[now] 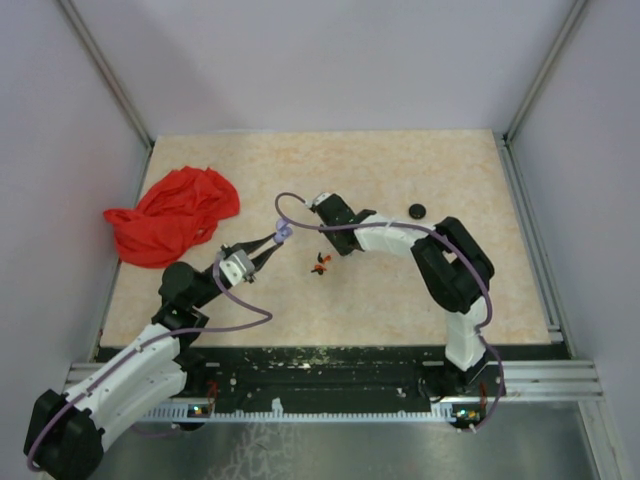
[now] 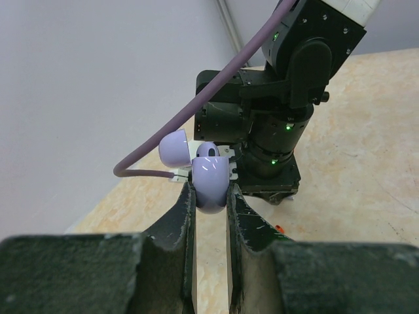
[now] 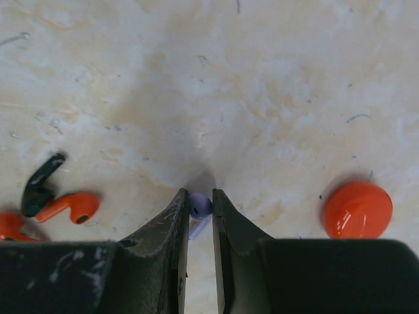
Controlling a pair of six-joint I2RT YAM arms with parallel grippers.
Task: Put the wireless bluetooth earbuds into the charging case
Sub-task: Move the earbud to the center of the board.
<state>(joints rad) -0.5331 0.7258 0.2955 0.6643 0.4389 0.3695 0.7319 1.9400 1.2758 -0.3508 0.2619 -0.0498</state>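
— Biggest first: pale marbled table, flat and matt; crumpled red cloth heaped at the far left, soft and folded, well apart from the work.

— And held up off it?

— Charging case, clamped tight by the left gripper across its rounded body; glossy lilac plastic, egg-smooth; lid swung open and the mouth turned toward the other arm, probably to be loaded from there.

— From that other side?

— Right gripper down at the table, narrowed onto a tiny lilac bud; looks pinched on both sides, likely to be seated in its socket.

— Smaller still?

— Shiny domed orange disc lying on the table; flat black disc off toward the far right; neither part of the job, by the look of it.

— And the rest of the set?

— Earbuds loose on the table below, apart from the case; curved orange shells, slick, with a thin black stem piece touching; awkward to pinch, judging by that rounded gloss.
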